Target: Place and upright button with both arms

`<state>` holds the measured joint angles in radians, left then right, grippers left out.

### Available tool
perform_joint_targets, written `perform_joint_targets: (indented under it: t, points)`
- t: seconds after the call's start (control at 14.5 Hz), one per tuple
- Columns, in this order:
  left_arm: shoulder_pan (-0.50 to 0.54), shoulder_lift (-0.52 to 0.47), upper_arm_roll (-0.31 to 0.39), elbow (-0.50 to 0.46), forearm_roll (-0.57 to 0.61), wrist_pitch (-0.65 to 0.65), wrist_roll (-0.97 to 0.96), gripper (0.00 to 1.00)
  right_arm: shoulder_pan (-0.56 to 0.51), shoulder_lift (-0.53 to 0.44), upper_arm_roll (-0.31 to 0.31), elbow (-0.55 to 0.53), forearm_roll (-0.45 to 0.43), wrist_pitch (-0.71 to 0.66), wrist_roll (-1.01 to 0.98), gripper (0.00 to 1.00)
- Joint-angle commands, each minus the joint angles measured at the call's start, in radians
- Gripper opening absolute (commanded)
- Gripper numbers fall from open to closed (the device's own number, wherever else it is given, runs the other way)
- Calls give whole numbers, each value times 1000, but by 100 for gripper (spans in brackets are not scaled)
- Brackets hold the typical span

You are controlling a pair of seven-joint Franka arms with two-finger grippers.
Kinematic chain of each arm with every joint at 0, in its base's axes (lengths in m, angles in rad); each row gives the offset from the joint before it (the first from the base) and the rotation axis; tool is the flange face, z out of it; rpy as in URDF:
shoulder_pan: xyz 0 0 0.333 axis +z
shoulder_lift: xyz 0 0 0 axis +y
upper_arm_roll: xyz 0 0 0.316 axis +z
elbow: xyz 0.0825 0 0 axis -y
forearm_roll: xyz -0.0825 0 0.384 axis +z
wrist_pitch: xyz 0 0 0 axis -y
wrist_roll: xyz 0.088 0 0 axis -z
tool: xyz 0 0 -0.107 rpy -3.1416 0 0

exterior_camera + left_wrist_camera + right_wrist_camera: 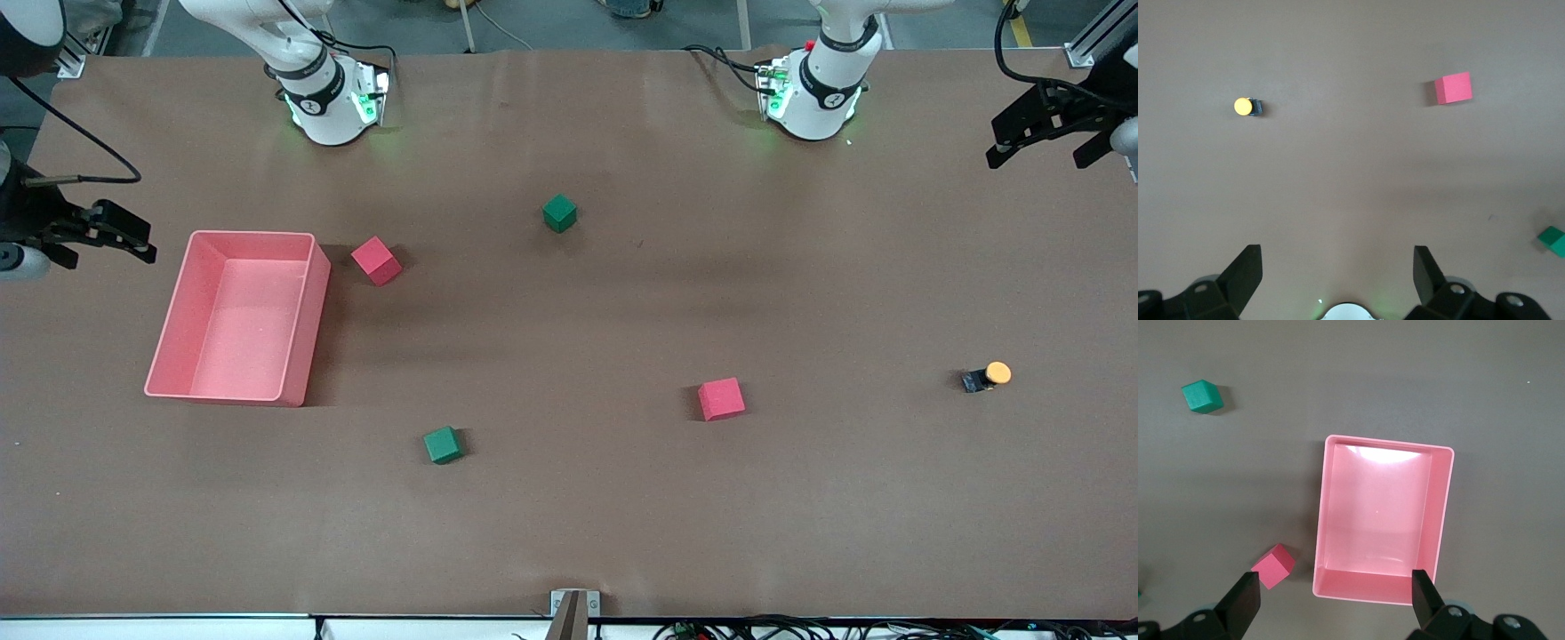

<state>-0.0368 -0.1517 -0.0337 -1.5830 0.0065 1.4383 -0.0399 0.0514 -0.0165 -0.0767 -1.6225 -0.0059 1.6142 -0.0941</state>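
The button [987,377] lies on its side on the brown table near the left arm's end, its black body flat and its orange cap pointing sideways. The left wrist view also shows the button [1247,107], well away from the fingers. My left gripper [1045,147] hangs open and holds nothing, high over that end of the table; its own view shows the left gripper [1338,253] with bare table between its jaws. My right gripper [102,249] hangs open and holds nothing over the right arm's end, above the pink bin's edge [1388,442], as the right gripper [1336,577] shows.
A pink bin [253,235] stands toward the right arm's end. One red cube [376,260] sits beside it, another red cube [721,398] lies toward the button. A green cube [559,212] is near the bases, another green cube [443,444] nearer the camera.
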Motion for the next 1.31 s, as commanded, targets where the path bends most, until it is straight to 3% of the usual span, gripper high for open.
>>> perform_joint_targets:
  t: [0.0, 1.24]
  points:
    - [9, -26, -22, -23, 24, -4, 20, 100, -13, -31, 9, -8, 3, -20, -10, 100]
    - [9, -28, -20, -19, 13, -36, 12, 100, -12, -26, 9, -8, 4, -13, -12, 100]
